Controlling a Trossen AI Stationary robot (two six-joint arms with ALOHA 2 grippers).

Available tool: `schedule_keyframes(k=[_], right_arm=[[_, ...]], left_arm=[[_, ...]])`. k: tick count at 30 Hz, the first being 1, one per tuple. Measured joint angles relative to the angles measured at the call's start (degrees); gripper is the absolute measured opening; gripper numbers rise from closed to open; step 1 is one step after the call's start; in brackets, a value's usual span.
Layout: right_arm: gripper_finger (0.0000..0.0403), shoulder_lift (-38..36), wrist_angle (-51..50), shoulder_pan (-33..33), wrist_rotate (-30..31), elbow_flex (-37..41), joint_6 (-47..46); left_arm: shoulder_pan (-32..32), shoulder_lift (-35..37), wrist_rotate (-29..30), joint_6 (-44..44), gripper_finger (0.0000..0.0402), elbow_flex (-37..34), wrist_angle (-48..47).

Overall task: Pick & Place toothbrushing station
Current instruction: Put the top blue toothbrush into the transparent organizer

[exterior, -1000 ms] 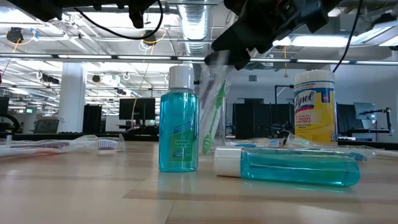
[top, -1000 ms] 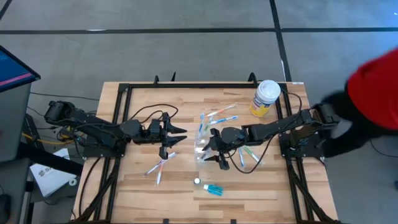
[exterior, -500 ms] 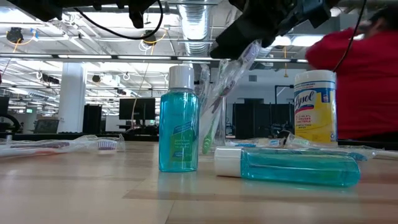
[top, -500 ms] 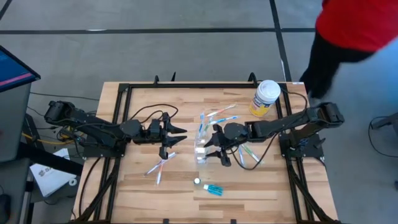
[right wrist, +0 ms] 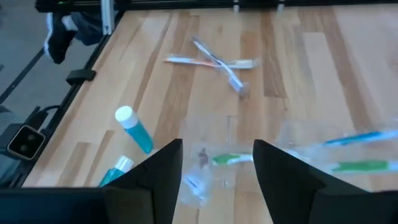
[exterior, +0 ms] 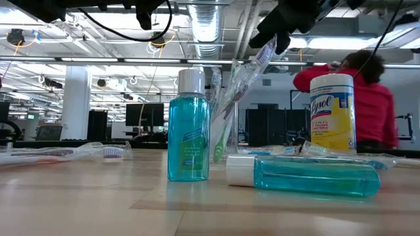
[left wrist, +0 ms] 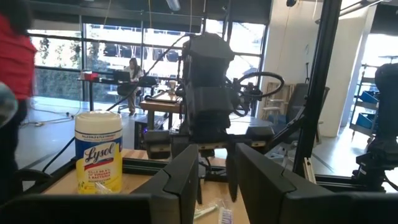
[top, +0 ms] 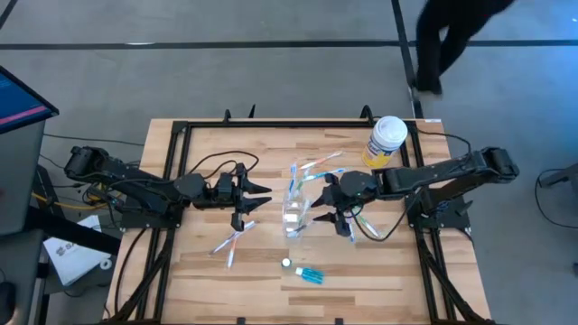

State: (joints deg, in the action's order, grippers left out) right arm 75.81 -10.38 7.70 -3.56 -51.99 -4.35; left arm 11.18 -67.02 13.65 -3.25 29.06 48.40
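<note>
The clear tumbler stands upright mid-table with a green toothbrush and a wrapped one leaning in it. More toothbrushes lie loose on the table behind it, to its left and to its right. One blue white-capped tube stands upright and another lies on its side near the front. My right gripper hangs open, above and right of the tumbler, holding nothing. My left gripper waits open, left of the tumbler, level and raised.
A yellow wipes container with a white lid stands at the far right corner. A black frame borders the table. A person in red moves in the room behind the table. There is bare wood at the near left.
My right gripper has risen and drawn back from the tumbler toward the table's right edge, staying open. The wrapped toothbrush now leans in the tumbler, free of the gripper. The person in red has walked past behind the table.
</note>
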Motion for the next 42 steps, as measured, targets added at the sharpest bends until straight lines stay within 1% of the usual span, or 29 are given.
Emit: schedule_keyframes(k=[9,15,17,22,30,39,42], right_arm=[[0.0187,-4.5,-7.8,-0.7,2.9,0.0,-0.2],[0.0187,-5.9,-14.9,-3.9,9.5,0.0,-0.2],[0.0187,-5.8,-17.6,-5.5,10.5,0.0,0.1],[0.0187,-5.2,-22.1,-9.4,10.9,0.0,0.3],[0.0187,-5.3,-26.5,-15.0,11.0,0.0,5.1],[0.0187,-3.2,-29.5,-20.0,11.0,0.1,7.9],[0.0187,-2.1,-28.7,-21.5,11.0,-0.1,9.5]], left_arm=[[0.0,0.0,0.0,0.0,0.0102,0.0,0.0],[0.0,0.0,0.0,0.0,0.0102,0.0,0.0],[0.0,0.0,0.0,0.0,0.0102,0.0,0.0],[0.0,0.0,0.0,0.0,0.0102,0.0,0.0],[0.0,0.0,0.0,0.0,0.0102,0.0,0.0],[0.0,0.0,0.0,0.0,0.0102,0.0,0.0],[0.0,0.0,0.0,0.0,0.0102,0.0,0.0]])
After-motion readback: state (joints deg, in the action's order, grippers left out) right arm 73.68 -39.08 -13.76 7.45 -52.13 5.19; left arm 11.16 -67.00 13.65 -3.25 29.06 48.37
